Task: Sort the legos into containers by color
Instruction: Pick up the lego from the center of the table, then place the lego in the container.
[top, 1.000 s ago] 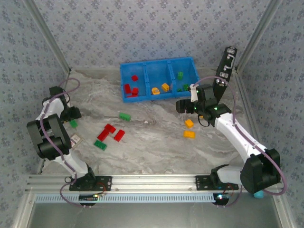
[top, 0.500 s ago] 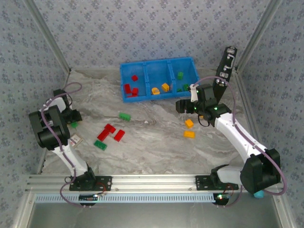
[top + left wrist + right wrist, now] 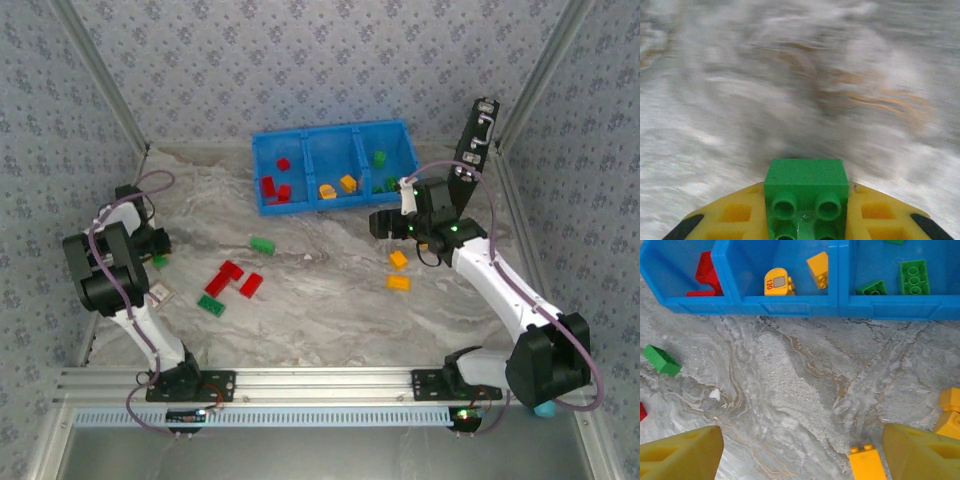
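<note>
Marbled grey, the surface (image 3: 330, 310) has little on it to stop a dropped piece, so a brick that falls could skid or bounce away. The blue bin (image 3: 300, 206) sits at the far side. Its left compartment holds red pieces, the middle one orange-yellow, and the right one green.

That layout is the main hazard. The left gripper (image 3: 152, 248) is at the far left edge, close to the wall, clamped on a green brick (image 3: 806, 185). The green compartment is the one farthest from it. I judge that a long carry across the surface gives the smooth plastic time to slip. A release that falls short would put green among red or yellow.

The right gripper (image 3: 385, 222) hangs with its jaws wide and empty just in front of the bin's right end. It stands roughly on the path to the green compartment, so the two arms could collide there.

Loose pieces lie between them: three red bricks (image 3: 225, 278), two green bricks (image 3: 263, 244) and two orange bricks (image 3: 398, 283). A low pass could knock them.
</note>
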Robot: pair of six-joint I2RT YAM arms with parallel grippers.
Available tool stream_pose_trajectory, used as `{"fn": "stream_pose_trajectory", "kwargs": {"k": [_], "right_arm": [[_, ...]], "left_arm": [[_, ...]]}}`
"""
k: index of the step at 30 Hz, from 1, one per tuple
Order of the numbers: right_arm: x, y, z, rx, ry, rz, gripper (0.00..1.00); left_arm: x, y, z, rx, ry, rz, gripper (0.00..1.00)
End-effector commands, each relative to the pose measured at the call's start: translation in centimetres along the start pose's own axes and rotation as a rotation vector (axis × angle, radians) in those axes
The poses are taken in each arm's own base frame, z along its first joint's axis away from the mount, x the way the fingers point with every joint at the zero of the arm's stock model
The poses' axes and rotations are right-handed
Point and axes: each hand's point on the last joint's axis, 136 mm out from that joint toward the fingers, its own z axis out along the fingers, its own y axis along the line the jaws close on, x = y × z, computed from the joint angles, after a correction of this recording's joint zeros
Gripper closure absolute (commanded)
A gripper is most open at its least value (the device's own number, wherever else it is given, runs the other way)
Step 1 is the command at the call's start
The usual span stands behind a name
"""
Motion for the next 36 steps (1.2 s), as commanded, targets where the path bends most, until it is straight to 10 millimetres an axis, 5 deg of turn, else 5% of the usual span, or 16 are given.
{"fn": "stream_pose_trajectory", "kwargs": {"k": [1,6,11,14,16,22,30,33,36], "right_arm": [[-1.3,1.4,-0.2,-0.082,-0.036,-0.038,0.15],[-4.4,4.5,-1.6,-0.200,-0.128,-0.108,0.15],[-7.6,8.9,-4.3,-0.401,-0.259,-0.163,0.15],[-8.9,13.0,-7.0,-0.559,-0.368,-0.255,0.15],[-9.2,15.1,-8.2,-0.579,-0.435,-0.337,0.14],[-11.5,15.5,-10.2,-0.687,-0.472,-0.253,0.12],[-14.7,16.3,-12.3,-0.871,-0.496,-0.136,0.07],[-13.7,18.5,-13.2,-0.958,-0.510,-0.230,0.09],[-10.7,20.6,-12.5,-0.800,-0.528,-0.471,0.09]], "left_arm": [[-2.9,-8.0,-7.9,0.235,-0.128,0.102,0.79],[-5.8,-17.8,-17.8,0.575,-0.261,0.147,0.79],[-6.3,-24.3,-25.5,0.924,-0.358,0.140,0.81],[-3.8,-28.2,-29.9,1.132,-0.393,0.284,0.80],[-0.3,-30.3,-32.3,1.253,-0.376,0.478,0.79],[8.7,-30.6,-34.3,1.303,-0.389,0.848,0.78],[13.8,-27.6,-36.9,1.324,-0.706,0.979,0.80],[14.2,-26.9,-38.6,1.356,-0.782,0.938,0.81],[14.8,-26.6,-40.4,1.409,-0.793,0.925,0.81]]}}
